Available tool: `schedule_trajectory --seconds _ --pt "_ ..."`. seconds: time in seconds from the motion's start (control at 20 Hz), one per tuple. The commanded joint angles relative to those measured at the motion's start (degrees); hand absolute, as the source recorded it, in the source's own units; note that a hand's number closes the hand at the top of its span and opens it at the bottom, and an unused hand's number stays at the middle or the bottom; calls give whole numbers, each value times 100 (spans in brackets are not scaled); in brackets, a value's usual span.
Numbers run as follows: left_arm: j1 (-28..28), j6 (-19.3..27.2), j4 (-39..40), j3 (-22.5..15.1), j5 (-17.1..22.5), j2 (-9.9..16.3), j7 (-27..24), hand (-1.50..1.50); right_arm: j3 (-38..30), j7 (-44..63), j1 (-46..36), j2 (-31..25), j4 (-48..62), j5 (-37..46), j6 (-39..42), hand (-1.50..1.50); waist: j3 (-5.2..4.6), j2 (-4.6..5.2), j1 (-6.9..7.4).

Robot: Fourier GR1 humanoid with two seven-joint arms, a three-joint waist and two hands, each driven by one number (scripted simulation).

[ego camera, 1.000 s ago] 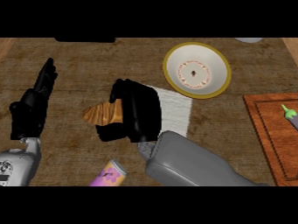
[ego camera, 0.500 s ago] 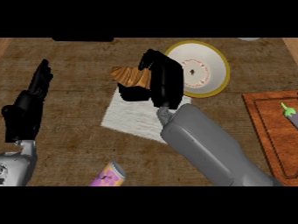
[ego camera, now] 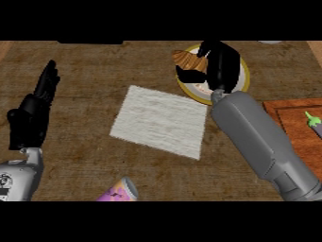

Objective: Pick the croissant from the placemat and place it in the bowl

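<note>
Croissant (ego camera: 186, 59) pinched in right hand (ego camera: 216, 64) over bowl (ego camera: 241, 75), left hand (ego camera: 34, 111) spread, no legible writing.

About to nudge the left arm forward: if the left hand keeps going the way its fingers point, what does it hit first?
Probably nothing: the left hand rests open at the view's left, fingers pointing up and slightly right over bare counter. The only thing in that line is a dark object at the counter's far edge, though depth is unclear.
</note>
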Motion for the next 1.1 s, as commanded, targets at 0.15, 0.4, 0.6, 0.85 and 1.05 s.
schedule_trajectory --seconds 0.15,0.4,0.6,0.85,1.05 --pt "-171 -88 297 57 -36 -8 -204 0 -427 -741 -506 -307 1820 279 -235 150 -1 34 49" --pt "-181 -137 37 -11 43 -112 -38 0 -1350 -1865 -662 -369 2560 -647 -448 150 16 111 252" --pt "-360 -157 190 4 8 -101 -110 0 -1839 -2411 -618 -377 2801 -1236 117 -150 21 156 270" --pt "-181 -50 49 -129 -101 -246 -125 0 -2364 -3852 -303 -338 2755 -1875 559 -150 25 135 276" --pt "-309 -274 88 20 34 -34 -52 0 -2817 -4451 -566 -390 2843 -2238 591 -150 24 155 354"
